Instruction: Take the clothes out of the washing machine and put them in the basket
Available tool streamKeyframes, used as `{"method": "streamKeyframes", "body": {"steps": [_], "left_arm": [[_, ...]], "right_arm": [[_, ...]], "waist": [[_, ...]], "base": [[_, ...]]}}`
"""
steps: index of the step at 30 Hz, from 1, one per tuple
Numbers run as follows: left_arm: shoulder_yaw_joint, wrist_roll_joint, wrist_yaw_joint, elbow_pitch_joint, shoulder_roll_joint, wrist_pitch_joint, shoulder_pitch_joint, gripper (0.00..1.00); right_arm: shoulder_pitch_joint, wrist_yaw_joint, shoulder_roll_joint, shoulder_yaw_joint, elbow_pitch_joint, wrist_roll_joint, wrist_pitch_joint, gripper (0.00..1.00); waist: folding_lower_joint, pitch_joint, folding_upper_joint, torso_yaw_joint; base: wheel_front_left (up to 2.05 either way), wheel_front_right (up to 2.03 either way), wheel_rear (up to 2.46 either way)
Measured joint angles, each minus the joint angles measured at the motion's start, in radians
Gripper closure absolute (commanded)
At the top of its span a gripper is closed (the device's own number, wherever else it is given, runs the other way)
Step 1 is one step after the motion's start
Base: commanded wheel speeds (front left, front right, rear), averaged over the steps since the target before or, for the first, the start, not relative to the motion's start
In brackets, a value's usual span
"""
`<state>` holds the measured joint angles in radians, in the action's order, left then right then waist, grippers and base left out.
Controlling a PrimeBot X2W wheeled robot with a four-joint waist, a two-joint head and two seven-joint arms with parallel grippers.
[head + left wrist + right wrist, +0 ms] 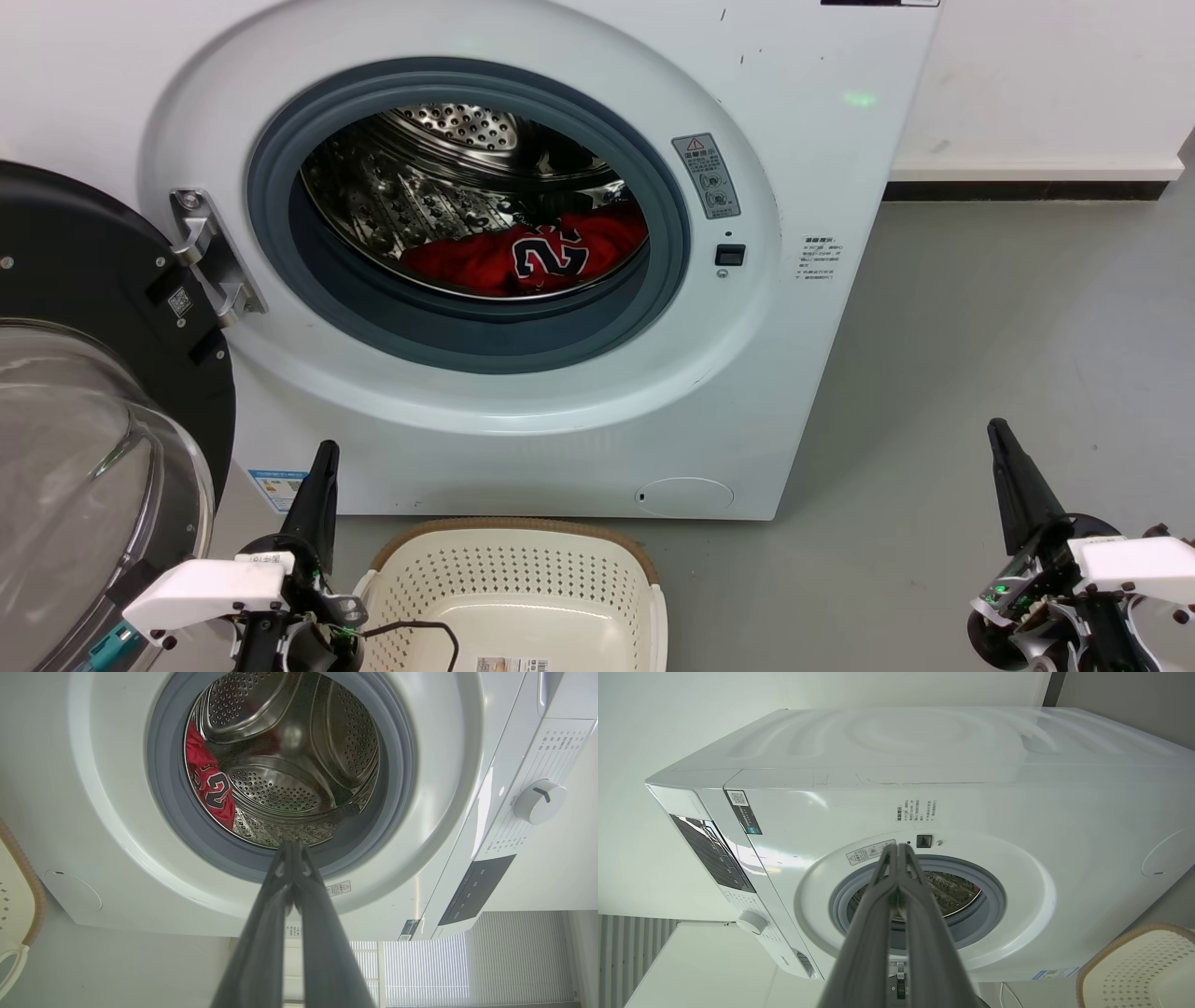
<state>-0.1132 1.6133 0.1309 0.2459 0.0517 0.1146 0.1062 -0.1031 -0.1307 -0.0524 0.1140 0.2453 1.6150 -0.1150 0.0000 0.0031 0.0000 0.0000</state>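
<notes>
Status: task at start, nothing moved, as far as the views show.

- Large white front-loading washing machine (822,140): black-rimmed clear glass door (103,280) swung wide to the robot's left, grey-gasketed porthole unobstructed.
- Bright red soft garments (467,266): lying low in the perforated steel drum (439,177), at its bottom front. Topmost is a red jersey (546,254) with a black-and-white number facing up. How many pieces make up the heap I cannot tell.
- Low oval cream perforated plastic basket (513,579) with brown woven-look rim: on the grey floor (980,355) just in front of the machine, below the porthole. The part in view carries a label sticker and no red cloth.
- Left pincer (325,457): low, beside the basket, fingers pressed together, holding nothing. It points toward the porthole in its wrist view.
- Right pincer (1001,434): off to the right over the floor, well apart from the machine, fingers together, holding nothing.

Left to do: reach into the drum, grasp, lift over the gasket lip, drop in the basket; repeat until the drum is cleared. The left arm looks better placed to go first.
</notes>
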Motion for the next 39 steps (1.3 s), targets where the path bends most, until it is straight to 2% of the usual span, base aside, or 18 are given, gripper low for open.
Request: {"method": "streamKeyframes", "body": {"steps": [24,25,33,39], "left_arm": [[0.0,0.0,0.0,0.0,0.0,0.0,0.0,1.0],[0.0,0.0,0.0,0.002,0.0,0.0,-0.001,0.0],[0.009,-0.006,0.0,0.016,-0.004,-0.025,-0.041,0.0],[0.002,-0.087,-0.002,-0.009,-0.004,-0.056,-0.041,0.0]], "right_arm": [[0.0,0.0,0.0,0.0,0.0,0.0,0.0,1.0],[0.001,0.0,0.0,0.0,0.001,0.0,0.0,0.0],[0.042,0.0,0.002,-0.001,0.034,-0.018,0.026,0.0],[0.043,0.0,0.003,0.008,0.001,-0.143,0.055,0.0]], "waist": [[0.0,0.0,0.0,0.0],[0.0,0.0,0.0,0.0],[0.0,0.0,0.0,0.0],[0.0,0.001,0.0,-0.001]], "base": [[0.0,0.0,0.0],[0.0,0.0,0.0],[0.0,0.0,0.0],[0.0,0.0,0.0]]}}
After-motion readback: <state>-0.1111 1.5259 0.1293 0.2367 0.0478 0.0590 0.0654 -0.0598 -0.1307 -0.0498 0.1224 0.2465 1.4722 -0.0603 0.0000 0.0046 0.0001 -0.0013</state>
